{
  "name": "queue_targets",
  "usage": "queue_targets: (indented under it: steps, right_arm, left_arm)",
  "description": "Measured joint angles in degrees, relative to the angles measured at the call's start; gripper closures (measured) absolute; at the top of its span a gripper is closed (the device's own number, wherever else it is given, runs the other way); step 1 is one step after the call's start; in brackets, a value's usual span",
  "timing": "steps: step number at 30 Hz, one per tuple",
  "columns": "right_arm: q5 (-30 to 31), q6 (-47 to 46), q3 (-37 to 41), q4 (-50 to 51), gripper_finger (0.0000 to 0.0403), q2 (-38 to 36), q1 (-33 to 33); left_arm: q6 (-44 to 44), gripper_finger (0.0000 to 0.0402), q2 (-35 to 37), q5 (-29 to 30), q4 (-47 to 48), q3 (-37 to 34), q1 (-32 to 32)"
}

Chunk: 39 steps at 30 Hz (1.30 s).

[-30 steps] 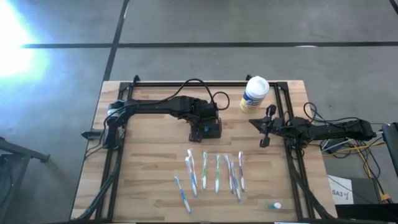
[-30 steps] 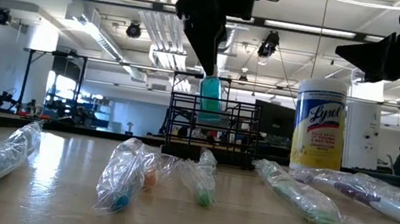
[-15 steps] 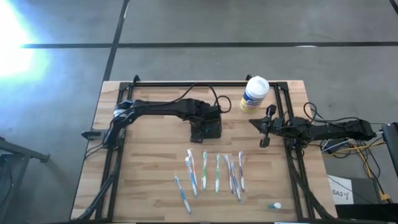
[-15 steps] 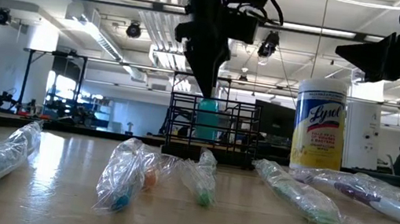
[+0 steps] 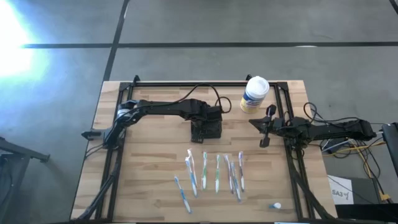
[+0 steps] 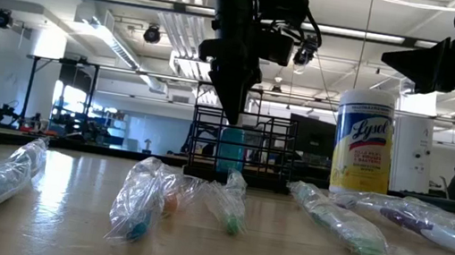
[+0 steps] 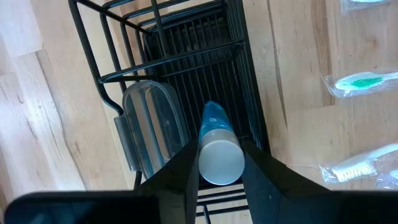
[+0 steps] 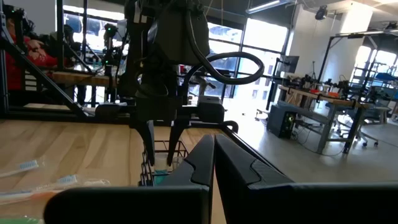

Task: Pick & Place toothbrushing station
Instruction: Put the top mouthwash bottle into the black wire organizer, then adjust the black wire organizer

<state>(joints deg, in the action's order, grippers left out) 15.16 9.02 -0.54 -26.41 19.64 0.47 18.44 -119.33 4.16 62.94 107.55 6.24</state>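
I operate from the overhead picture, where the wooden surface (image 5: 155,168) fills the centre of the frame. The left arm reaches in from the left edge to centre frame; the right arm waits at the right edge.

Step in hand, by my judgement: placement. The left hand (image 7: 219,163) is clamped on a blue tube with a white cap (image 7: 217,149), held upright and lowered into a compartment of the black wire caddy (image 5: 206,129). The caddy stands at centre frame in the overhead picture, just beside a clear lidded case (image 7: 149,127) that sits in the neighbouring compartment.

Next move, as I judge it: open the fingers only when the tube's lower end rests on the caddy floor, then lift straight up. The wire walls stand close on both sides of the fingers, so any sideways pull may drag the caddy.

The right hand (image 5: 265,127) is closed on nothing, right of centre.

Other things: a white-and-yellow wipes tub (image 5: 254,94) stands at upper centre-right, apart from the caddy. A row of wrapped toothbrushes (image 5: 214,174) lies at lower centre, and a small capped item (image 5: 275,205) at lower right. None blocks the lift.
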Motion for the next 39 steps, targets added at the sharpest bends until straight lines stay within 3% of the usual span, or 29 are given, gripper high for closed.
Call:
queue_targets:
  steps: [7, 14, 18, 30, 39]
  right_arm:
    - [0.00, 0.00, 0.00, -0.02, 0.0394, 0.00, -0.01]
    - [-0.04, -0.28, 0.00, 0.22, 0.0394, 0.00, 0.00]
    - [-0.07, -0.44, 0.00, 0.55, 0.0394, 0.04, 0.00]
    - [-0.11, -0.46, 0.00, 0.59, 0.0394, 0.02, 0.00]
    - [-0.09, -1.40, 0.00, 0.96, 0.0394, 0.02, -0.02]
  left_arm:
    - [-0.11, 0.0300, 0.00, -0.09, -0.02, 0.00, 0.05]
    - [-0.18, 0.0173, 0.07, -0.15, -0.88, -0.07, 0.02]
    - [-0.31, 0.0135, 0.22, -0.04, -0.47, 0.31, 0.02]
    - [-3.49, 0.0131, 0.68, 0.26, 4.86, 8.78, -0.11]
    - [-6.85, 0.0131, 6.10, -0.63, 9.39, 9.42, -0.35]
